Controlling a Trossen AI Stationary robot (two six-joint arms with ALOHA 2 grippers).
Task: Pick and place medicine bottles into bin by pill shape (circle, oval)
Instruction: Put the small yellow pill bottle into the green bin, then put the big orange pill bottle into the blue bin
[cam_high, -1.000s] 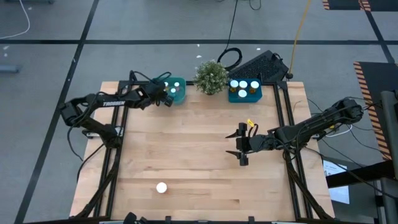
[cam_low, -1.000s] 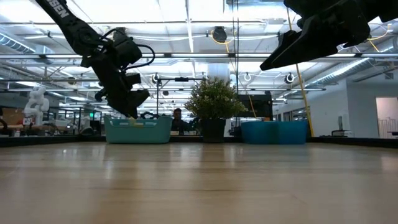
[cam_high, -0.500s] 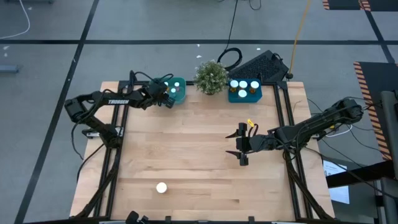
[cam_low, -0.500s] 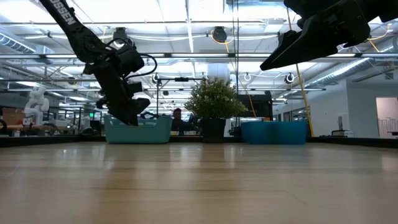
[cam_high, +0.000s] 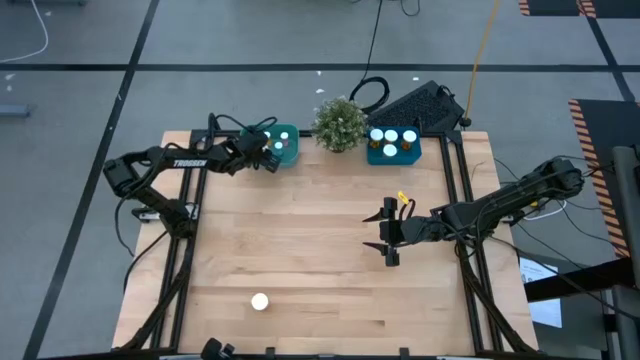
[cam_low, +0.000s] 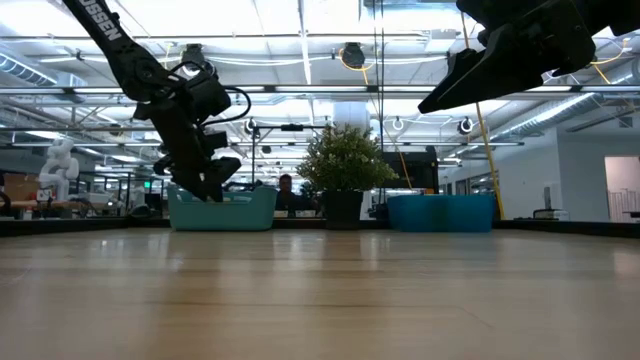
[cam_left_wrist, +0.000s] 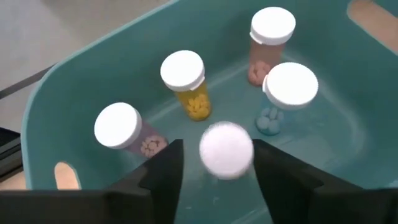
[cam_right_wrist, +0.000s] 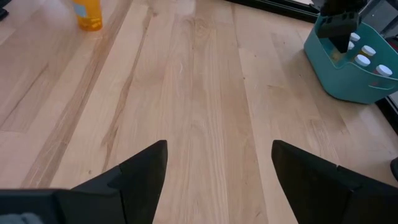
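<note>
We note the wooden worktop (cam_high: 300, 250) as the largest item, with two bins and a potted plant (cam_high: 339, 123) lined up along its far edge. The left teal bin (cam_high: 290, 133) sits to the plant's left, the right bin (cam_high: 396, 155) to its right. The right bin holds white-capped medicine bottles (cam_high: 390, 140).

We find the left gripper (cam_left_wrist: 214, 165) poised over the left bin, fingers (cam_left_wrist: 165, 177) spread, with one white-capped bottle (cam_left_wrist: 226, 150) between them; whether the fingers touch it we cannot tell. Four further bottles stand upright in that bin: one with yellow pills (cam_left_wrist: 185, 84), one with pink contents (cam_left_wrist: 268, 43), one bluish (cam_left_wrist: 288, 96), and one pale (cam_left_wrist: 124, 130).

We record the right gripper (cam_high: 388, 232) raised above the worktop's right-centre, fingers (cam_right_wrist: 140, 171) spread wide and gripping nothing.

A lone white-capped bottle (cam_high: 260, 301) stands on the near-left part of the worktop, well apart from both bins.
</note>
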